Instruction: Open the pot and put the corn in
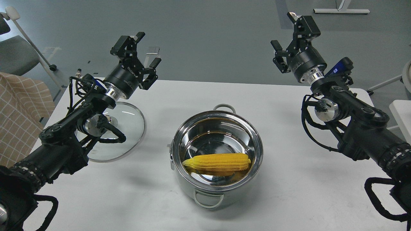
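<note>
The shiny steel pot point(239, 175) stands open in the middle of the white table. The yellow corn point(216, 162) lies on its side inside the pot, near the front wall. The glass lid point(133, 126) lies flat on the table to the pot's left, partly hidden by my left arm. My left gripper point(141, 53) is open and empty, raised above the table's back left edge. My right gripper point(289, 35) is open and empty, raised above the back right.
The white table point(289, 192) carries only the pot and lid. A checked cloth point(19, 112) and a chair point(16, 54) stand off the table's left side. Another white surface point(401, 112) shows at the far right.
</note>
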Robot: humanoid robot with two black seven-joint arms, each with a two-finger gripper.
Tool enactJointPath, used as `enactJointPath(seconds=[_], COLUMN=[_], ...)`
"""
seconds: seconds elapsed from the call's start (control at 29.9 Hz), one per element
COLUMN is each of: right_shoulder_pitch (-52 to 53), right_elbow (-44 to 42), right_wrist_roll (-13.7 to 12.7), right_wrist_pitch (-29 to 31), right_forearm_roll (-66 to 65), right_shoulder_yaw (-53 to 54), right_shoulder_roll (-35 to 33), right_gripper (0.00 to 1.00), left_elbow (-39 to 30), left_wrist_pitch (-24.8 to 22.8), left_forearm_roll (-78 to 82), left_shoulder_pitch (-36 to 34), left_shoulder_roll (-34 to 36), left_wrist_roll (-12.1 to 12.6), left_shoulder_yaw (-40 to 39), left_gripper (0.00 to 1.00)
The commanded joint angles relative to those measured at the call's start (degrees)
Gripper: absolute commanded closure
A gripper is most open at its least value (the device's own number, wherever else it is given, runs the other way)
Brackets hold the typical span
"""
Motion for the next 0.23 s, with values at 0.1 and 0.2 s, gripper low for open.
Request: enactJointPath(seconds=[0.1,0.2], right_shoulder_pitch=[-0.18,-0.27], right_elbow=[0.20,0.02], right_wrist_roll=[0.00,0.00], right_wrist_pitch=[-0.02,-0.02], right_forearm_roll=[-0.15,-0.15], right_shoulder_yaw=[0.47,1.88], right_shoulder_roll=[0.12,0.03], right_gripper=[0.00,0.00], left_elbow=[-0.07,-0.07], left_wrist_pitch=[-0.34,-0.60], left_forearm_roll=[-0.03,-0.03], left_shoulder_pitch=[0.16,0.16], left_shoulder_roll=[0.24,0.06], left_wrist_roll=[-0.09,-0.09], left_shoulder_yaw=[-0.37,-0.99], left_gripper=[0.02,0.02])
